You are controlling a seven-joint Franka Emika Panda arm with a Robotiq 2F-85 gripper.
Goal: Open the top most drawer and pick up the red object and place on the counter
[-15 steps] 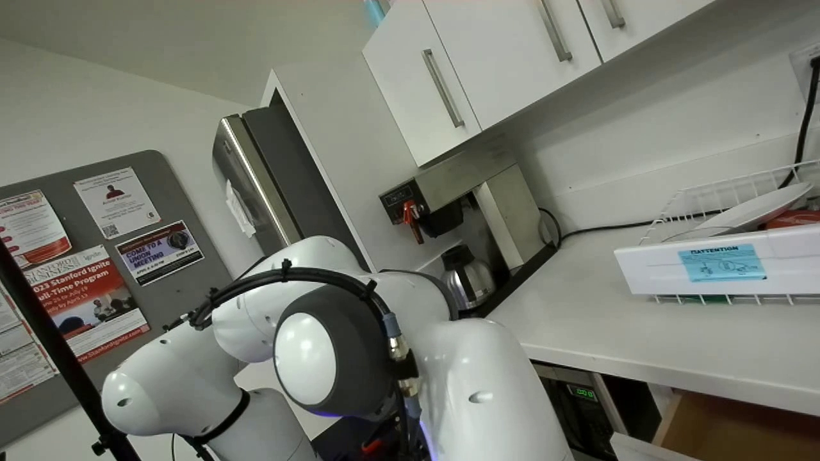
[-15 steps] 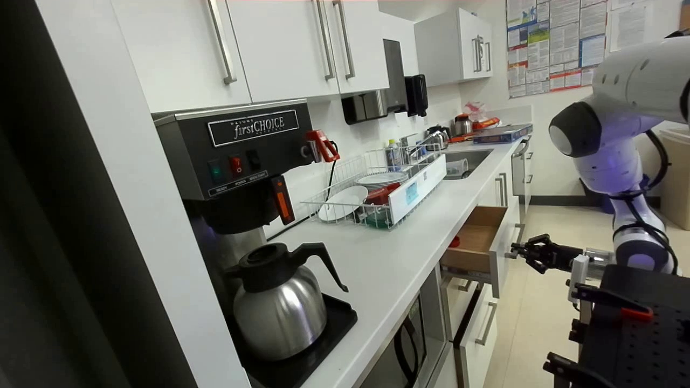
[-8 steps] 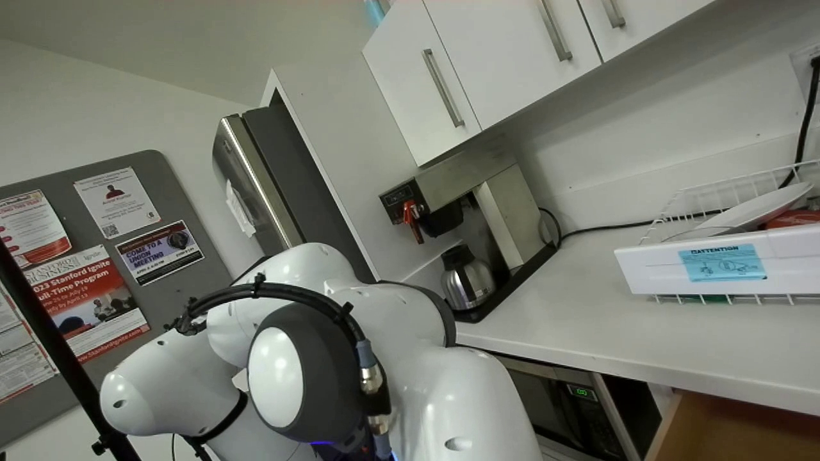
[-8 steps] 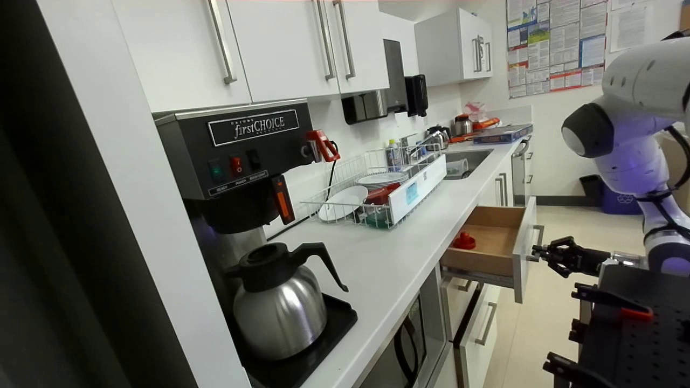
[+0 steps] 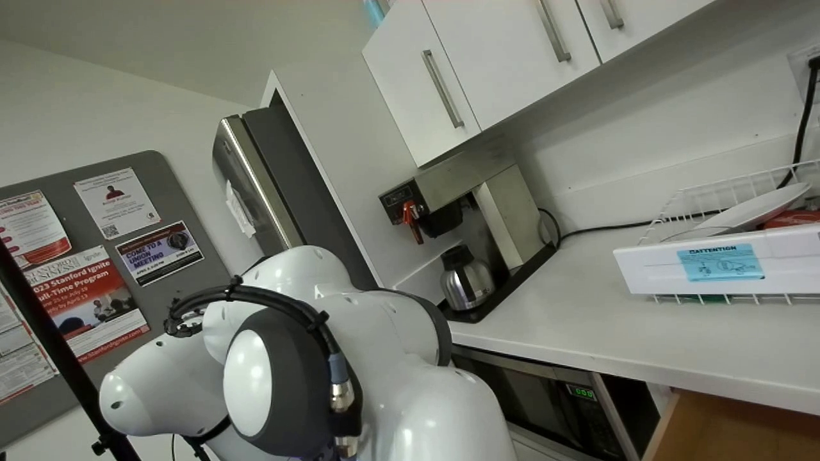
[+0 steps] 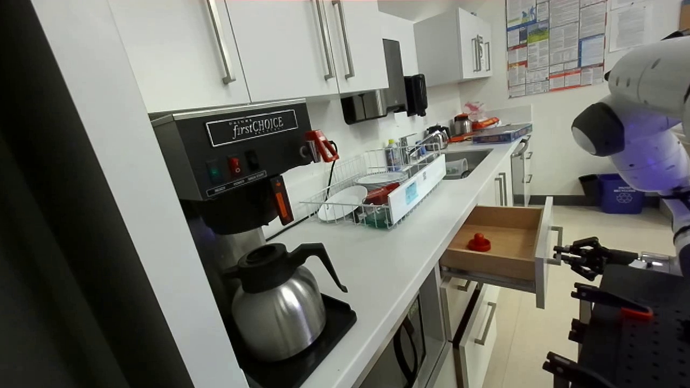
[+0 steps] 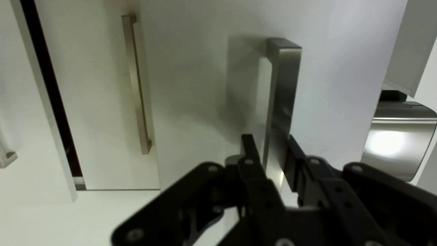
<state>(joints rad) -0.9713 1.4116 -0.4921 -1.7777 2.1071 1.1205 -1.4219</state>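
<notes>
Wrist view: gripper (image 7: 269, 140) around bar handle (image 7: 286, 82). Exterior view: top drawer (image 6: 493, 263) open, red knobbed disc (image 6: 479, 244) inside (lying flat), gripper at its three o'clock, white countertop (image 6: 377, 258) at nine.

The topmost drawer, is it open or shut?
Open: the topmost drawer stands out from under the counter, the red object showing inside.

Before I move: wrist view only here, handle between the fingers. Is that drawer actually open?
Observer: Yes. In an exterior view the drawer stands pulled out from under the counter.
Operator: Anything in it?
Observer: The red object lies inside, nearer the counter than the drawer front.
Operator: And up on the counter?
Observer: A wire dish rack sits there; it shows in both exterior views.
</notes>
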